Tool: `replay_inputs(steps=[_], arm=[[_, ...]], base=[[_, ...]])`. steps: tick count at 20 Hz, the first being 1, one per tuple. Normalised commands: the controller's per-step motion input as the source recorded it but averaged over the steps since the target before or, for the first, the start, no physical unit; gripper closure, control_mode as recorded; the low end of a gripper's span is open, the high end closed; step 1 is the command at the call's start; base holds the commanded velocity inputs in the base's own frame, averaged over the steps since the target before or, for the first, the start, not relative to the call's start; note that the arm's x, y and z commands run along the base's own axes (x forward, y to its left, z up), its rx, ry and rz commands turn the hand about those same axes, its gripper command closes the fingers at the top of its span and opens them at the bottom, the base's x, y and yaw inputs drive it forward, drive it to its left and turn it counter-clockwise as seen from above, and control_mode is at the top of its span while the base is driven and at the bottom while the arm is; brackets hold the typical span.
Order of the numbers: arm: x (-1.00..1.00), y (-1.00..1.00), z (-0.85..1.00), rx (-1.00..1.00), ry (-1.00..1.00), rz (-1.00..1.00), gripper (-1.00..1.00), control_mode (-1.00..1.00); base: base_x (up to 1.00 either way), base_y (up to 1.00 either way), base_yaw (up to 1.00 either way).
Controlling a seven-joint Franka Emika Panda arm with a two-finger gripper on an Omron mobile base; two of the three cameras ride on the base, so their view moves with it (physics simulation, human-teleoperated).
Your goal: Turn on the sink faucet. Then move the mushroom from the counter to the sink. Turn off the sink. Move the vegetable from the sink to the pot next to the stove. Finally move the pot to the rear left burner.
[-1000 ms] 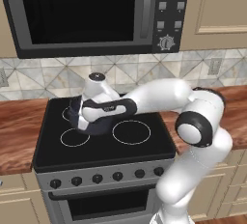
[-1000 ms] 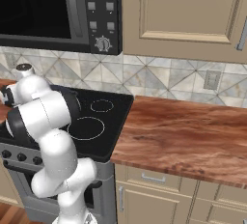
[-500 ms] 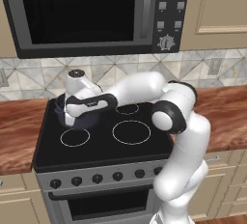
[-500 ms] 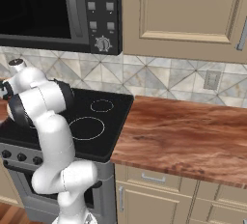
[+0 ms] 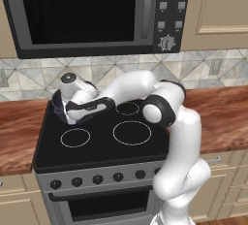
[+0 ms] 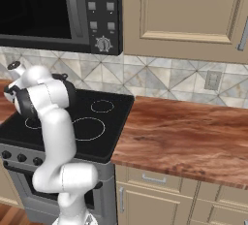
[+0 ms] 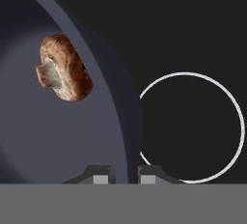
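Here, your stove (image 5: 101,141) carries the dark pot (image 7: 58,136) at its rear left. The gripper (image 7: 123,174) is pinched narrow on the pot's rim. Inside lies the mushroom (image 7: 63,67), on its side, stem toward the hand view's left, long axis running top to bottom.

Brown mushroom (image 7: 64,68) inside dark pot (image 7: 72,136) on stove
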Motion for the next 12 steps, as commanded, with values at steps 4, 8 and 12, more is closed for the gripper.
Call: replay_inputs(steps=[4,8,12], arm=[[0.42,0.00,-0.14,-0.04,-0.05,0.10,1.00,-1.00],[0.24,-0.01,-0.04,0.00,0.00,0.04,1.00,-1.00],[0.21,-0.06,-0.03,0.02,0.01,0.00,1.00,-1.00]], base=[[0.00,0.00,0.00],[0.00,0.00,0.00],[0.00,0.00,0.00]])
